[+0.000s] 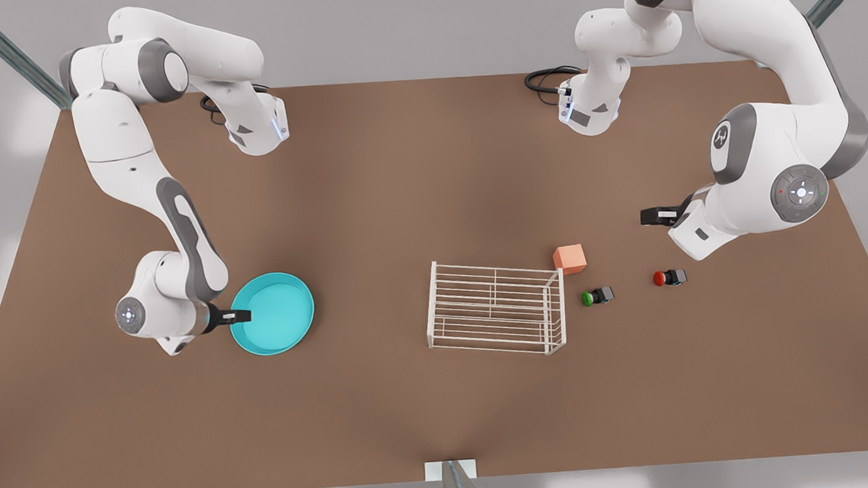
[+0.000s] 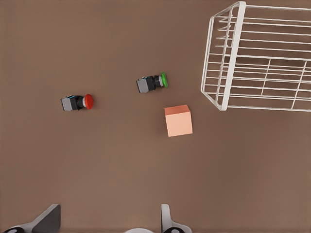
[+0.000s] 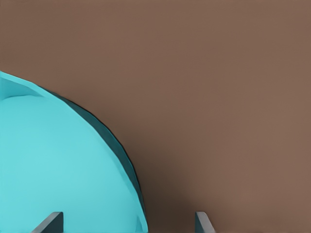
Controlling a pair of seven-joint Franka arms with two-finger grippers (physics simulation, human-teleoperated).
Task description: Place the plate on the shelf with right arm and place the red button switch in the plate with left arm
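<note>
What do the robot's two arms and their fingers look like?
Both arms are glossy white with rounded links and dark grey joint bands. Round grey caps with small glowing lights mark the wrists, and one elbow cap bears a logo. Black cables loop at each base. The right gripper and left gripper have dark, flat fingers, seen as grey wedges in the wrist views.

Two spread fingertips of the left gripper [image 2: 109, 225] hang over the bare brown table [image 2: 97, 165]. The red button switch [image 2: 77, 102] lies on its side. The green button switch [image 2: 152, 82] lies at its two o'clock, the pink cube [image 2: 178, 120] near that one's five o'clock. The white wire shelf [image 2: 257, 58] stands apart from the cube, at its one o'clock.
</note>
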